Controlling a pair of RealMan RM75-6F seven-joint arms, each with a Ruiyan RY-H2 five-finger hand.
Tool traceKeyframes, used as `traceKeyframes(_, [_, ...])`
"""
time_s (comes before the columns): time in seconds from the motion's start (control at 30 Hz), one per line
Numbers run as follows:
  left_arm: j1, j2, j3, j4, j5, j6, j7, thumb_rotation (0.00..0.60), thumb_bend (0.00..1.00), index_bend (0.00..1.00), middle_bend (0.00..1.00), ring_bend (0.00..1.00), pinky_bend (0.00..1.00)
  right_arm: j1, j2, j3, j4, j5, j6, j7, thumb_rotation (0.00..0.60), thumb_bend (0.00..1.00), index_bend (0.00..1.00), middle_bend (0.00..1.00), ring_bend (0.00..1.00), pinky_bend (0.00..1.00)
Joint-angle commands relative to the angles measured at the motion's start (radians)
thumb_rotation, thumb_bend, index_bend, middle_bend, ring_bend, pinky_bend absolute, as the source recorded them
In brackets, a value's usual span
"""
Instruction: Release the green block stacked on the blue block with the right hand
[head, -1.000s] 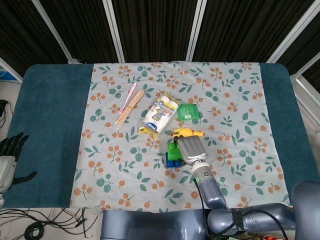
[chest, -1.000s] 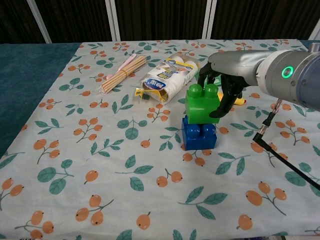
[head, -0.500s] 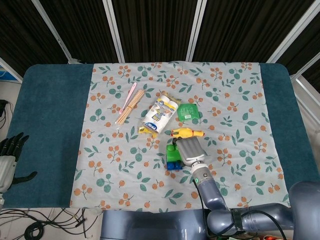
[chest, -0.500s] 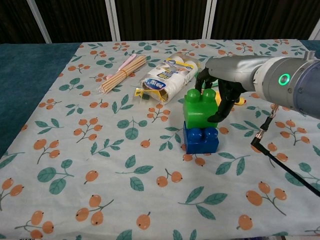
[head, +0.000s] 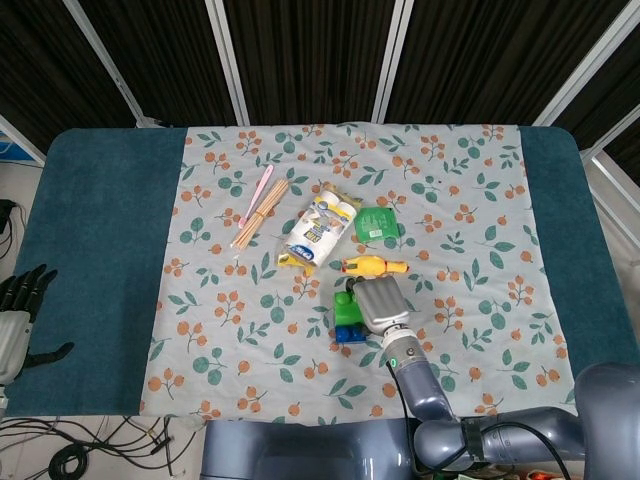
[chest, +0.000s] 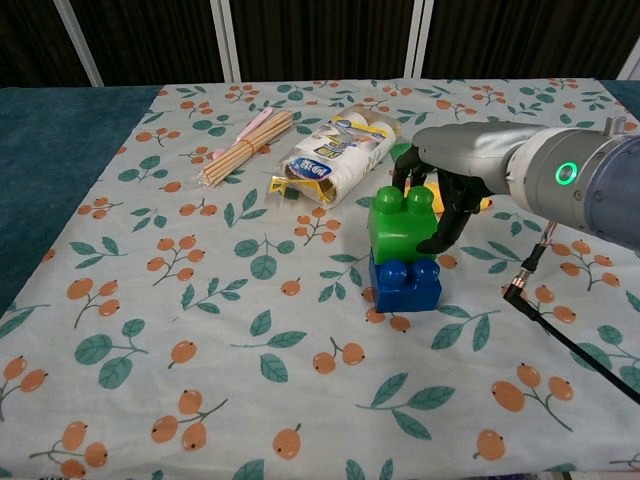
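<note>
The green block (chest: 402, 225) sits on top of the blue block (chest: 405, 283) on the floral cloth, right of centre in the chest view. My right hand (chest: 445, 185) reaches over from the right and grips the green block, fingers curled down on its far side and its right face. From the head view the right hand (head: 378, 303) covers most of the stack; only a strip of the green block (head: 345, 298) and of the blue block (head: 347, 330) shows. My left hand (head: 14, 322) hangs off the table's left edge, fingers apart, holding nothing.
Behind the stack lie a yellow toy (head: 375, 266), a green packet (head: 376, 223) and a clear pack of white rolls. A bundle of wooden sticks (chest: 245, 148) and a pink spoon (head: 257, 190) lie at the back left. A black cable (chest: 560, 335) trails from my right arm.
The green block has come down onto the blue block, and the stack with my right hand has shifted slightly towards me. The left hand has not moved.
</note>
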Motion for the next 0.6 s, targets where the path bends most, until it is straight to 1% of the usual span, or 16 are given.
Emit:
traceKeyframes(0.03, [0.0,0.001,0.001,-0.001,0.0,-0.001,-0.002,0.6,0.03,0.0,0.0,0.0,0.0,0.0,0.001,-0.001,-0.001,0.004,-0.001,-0.001,0.6,0.43,0.6,0.56,0.51,0.55])
traceKeyframes(0.43, [0.001,0.0,0.0,0.001,0.004,0.004,-0.005,0.6,0.03,0.0,0.0,0.0,0.0,-0.005,-0.002,-0.009,0.009,0.01,-0.008,0.0,0.6,0.43,0.6,0.55,0.51,0.55])
traceKeyframes(0.53, [0.001,0.0,-0.001,0.0,0.003,0.004,-0.005,0.6,0.03,0.0,0.0,0.0,0.0,-0.005,0.001,-0.008,0.005,0.002,-0.009,0.003,0.6,0.43,0.6,0.53,0.5,0.55])
traceKeyframes(0.57, [0.001,0.0,-0.001,0.0,0.002,0.005,-0.005,0.6,0.03,0.0,0.0,0.0,0.0,-0.005,0.002,-0.008,0.004,-0.005,-0.009,0.005,0.6,0.42,0.58,0.5,0.47,0.51])
traceKeyframes(0.6, [0.001,-0.001,-0.002,0.0,0.002,0.005,-0.005,0.6,0.03,0.0,0.0,0.0,0.0,-0.006,0.004,-0.008,0.001,-0.006,-0.011,0.007,0.6,0.41,0.53,0.44,0.43,0.45])
